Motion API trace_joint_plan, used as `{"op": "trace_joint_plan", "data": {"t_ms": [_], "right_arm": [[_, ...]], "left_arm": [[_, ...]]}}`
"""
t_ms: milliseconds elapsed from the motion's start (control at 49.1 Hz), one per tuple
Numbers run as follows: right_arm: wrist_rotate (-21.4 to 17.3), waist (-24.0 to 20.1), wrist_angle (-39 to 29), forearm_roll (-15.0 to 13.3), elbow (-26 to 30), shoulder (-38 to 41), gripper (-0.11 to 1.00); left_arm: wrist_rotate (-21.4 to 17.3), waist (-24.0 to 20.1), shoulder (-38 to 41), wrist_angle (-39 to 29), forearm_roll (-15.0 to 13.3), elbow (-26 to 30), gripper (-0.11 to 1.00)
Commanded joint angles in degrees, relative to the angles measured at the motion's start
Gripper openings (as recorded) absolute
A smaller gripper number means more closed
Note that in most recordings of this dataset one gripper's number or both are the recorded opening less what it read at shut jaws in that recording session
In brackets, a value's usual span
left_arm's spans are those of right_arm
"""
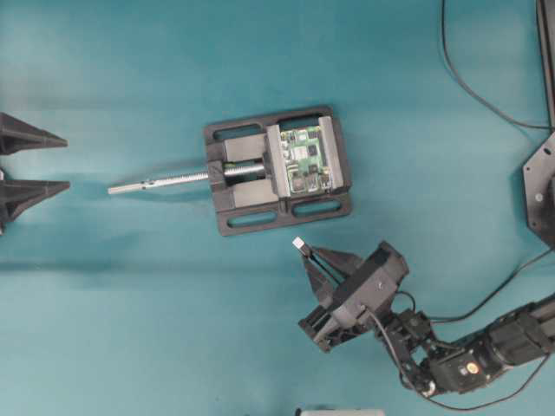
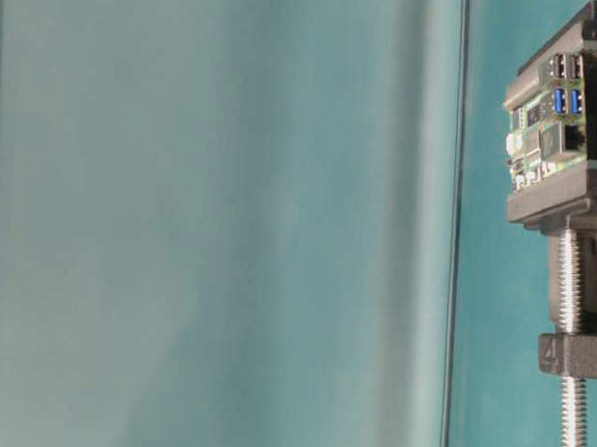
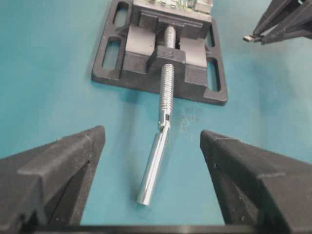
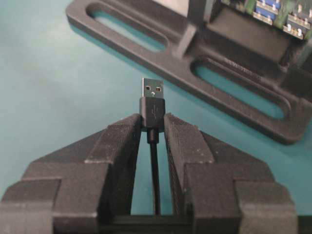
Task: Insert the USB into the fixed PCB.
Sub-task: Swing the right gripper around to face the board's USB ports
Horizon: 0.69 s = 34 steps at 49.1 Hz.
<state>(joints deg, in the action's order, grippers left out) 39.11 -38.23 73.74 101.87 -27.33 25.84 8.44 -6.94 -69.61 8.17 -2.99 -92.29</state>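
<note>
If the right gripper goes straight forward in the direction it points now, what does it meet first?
Most likely the black vise: its slotted base plate lies just ahead of the USB held in the right gripper. The fixed PCB sits further on, clamped higher. Depth is unclear, so the plug could instead pass above the base.

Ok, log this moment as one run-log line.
right gripper: shut on USB | USB: short of vise, unplugged | PCB: clamped | left gripper: open, idle

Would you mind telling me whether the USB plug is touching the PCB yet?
Apart. The overhead view shows the USB held in the right claw, with bare table between it and the PCB.
</note>
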Motion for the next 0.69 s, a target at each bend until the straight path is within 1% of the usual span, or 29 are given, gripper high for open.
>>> {"op": "trace_joint_plan", "data": {"t_ms": [0,183,265,407,672], "right_arm": [[0.09,-0.53,4.75,1.85,2.90,-0.09,0.21],[0.62,-0.62,12.66,6.59,5.80,1.32,0.21],[0.79,-1.05,15.82,7.91,6.94,2.55,0.21],[0.44,-1.85,20.74,8.70,9.40,5.71,0.21],[-0.26,-1.67,22.06,8.96,12.13,7.12,0.21]], "left_arm": [[0.26,0.09,0.97,0.44,0.18,1.32,0.96],[0.26,0.09,0.97,0.44,0.18,1.41,0.96],[0.26,0.09,0.97,0.44,0.18,1.41,0.96],[0.26,0.09,0.97,0.44,0.26,1.41,0.96],[0.26,0.00,0.97,0.44,0.18,1.41,0.96]]}}
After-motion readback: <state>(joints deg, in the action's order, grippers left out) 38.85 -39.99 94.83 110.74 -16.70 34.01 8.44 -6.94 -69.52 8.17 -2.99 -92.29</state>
